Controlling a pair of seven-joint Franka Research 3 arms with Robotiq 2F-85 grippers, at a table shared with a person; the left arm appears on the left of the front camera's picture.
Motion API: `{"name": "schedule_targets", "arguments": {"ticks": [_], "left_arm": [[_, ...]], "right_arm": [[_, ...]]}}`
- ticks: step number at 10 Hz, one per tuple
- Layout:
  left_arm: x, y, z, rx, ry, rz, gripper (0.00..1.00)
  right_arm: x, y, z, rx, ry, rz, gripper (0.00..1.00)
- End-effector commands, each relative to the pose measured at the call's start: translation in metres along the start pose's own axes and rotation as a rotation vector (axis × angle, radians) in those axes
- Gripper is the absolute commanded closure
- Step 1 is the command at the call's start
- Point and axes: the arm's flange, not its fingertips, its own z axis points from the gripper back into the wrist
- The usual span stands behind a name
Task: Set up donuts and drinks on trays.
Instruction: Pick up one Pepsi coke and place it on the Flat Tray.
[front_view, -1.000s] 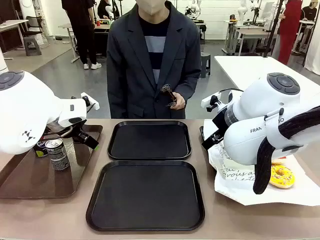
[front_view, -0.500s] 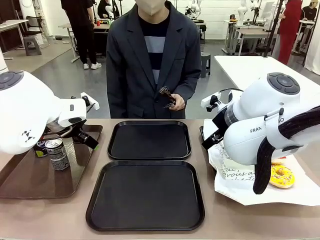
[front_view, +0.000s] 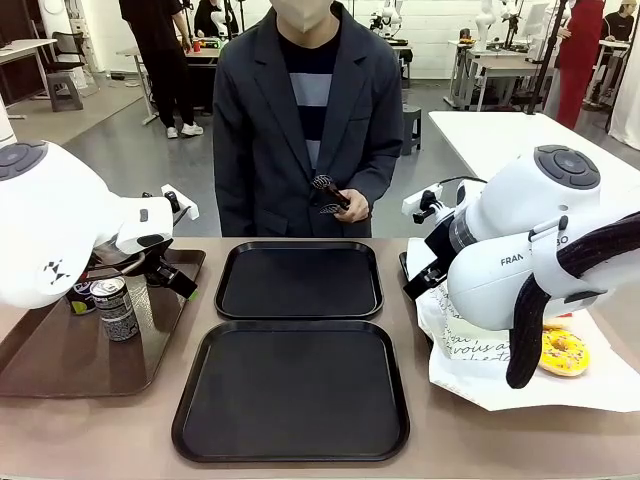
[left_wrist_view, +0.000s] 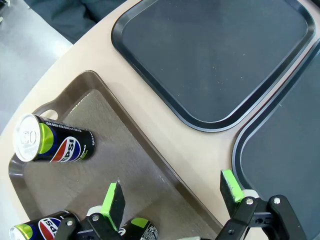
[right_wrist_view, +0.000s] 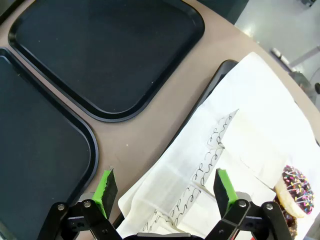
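Pads (left_wrist_view: 114, 199) of my left end effector (left_wrist_view: 172, 194) stand wide apart, clamped on nothing. Below them runs the rim of a long brown plastic tray (left_wrist_view: 100, 170). One pad is over that tray and the other is over the beige tabletop (left_wrist_view: 150, 115) just beside it. Ahead of the pad over the brown tray, near the tray's handle cut-out, sits a slim black Pepsi can with a silver top (left_wrist_view: 52, 145). A second Pepsi can (left_wrist_view: 42, 229) and a third black-and-green can (left_wrist_view: 140, 229) sit close under that same finger, cut off by the picture's edge. Ahead of the other pad lies a matte black, nearly square plastic tray with a raised rim (left_wrist_view: 215, 55). The rounded corner of a second black tray (left_wrist_view: 285, 150) curves just beside that pad.

My right end effector (right_wrist_view: 166, 187) is likewise spread open and grips nothing. Under it lies white paper with black script (right_wrist_view: 200, 170), spread over the tabletop and over the edge of a dark tray (right_wrist_view: 220, 70). Beyond the pad (right_wrist_view: 225, 186) on the paper's side, a chocolate ring donut with coloured sprinkles (right_wrist_view: 298, 184) rests on the paper. The two black trays lie on the other pad's side, well apart from that donut.

In the front view, a yellow-iced ring donut with sprinkles (front_view: 565, 352) lies on the paper below my right arm. Across the tabletop, a person's hand (front_view: 352, 207) holds black tongs (front_view: 328, 195).
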Motion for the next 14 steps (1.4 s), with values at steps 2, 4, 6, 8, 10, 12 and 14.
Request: {"name": "schedule_targets", "arguments": {"ticks": [2,4,6,8,10,12,14], "left_arm": [[0.000,0.000,0.000,0.000,0.000,0.000,0.00],[-0.022,-0.008,0.034,-0.010,-0.008,-0.050,0.00],[-0.074,-0.006,0.101,-0.069,0.006,-0.134,0.00],[-0.118,-0.002,0.136,-0.199,0.071,-0.107,0.00],[-0.151,-0.012,0.146,-0.310,0.203,-0.101,0.00],[-0.035,0.023,0.151,-0.275,0.148,-0.108,0.00],[-0.035,0.023,0.151,-0.275,0.148,-0.108,0.00]], "right_arm": [[0.000,0.000,0.000,0.000,0.000,0.000,0.00],[-0.015,0.008,0.027,-0.017,0.000,0.038,0.00],[-0.059,0.017,0.105,-0.005,0.002,0.017,0.00],[-0.112,0.023,0.155,0.006,0.055,-0.040,0.00],[-0.159,0.033,0.170,0.088,0.200,-0.042,0.00],[-0.154,0.021,0.142,-0.308,0.282,0.109,0.00],[-0.038,-0.003,0.196,0.065,0.210,-0.036,0.00]]}}
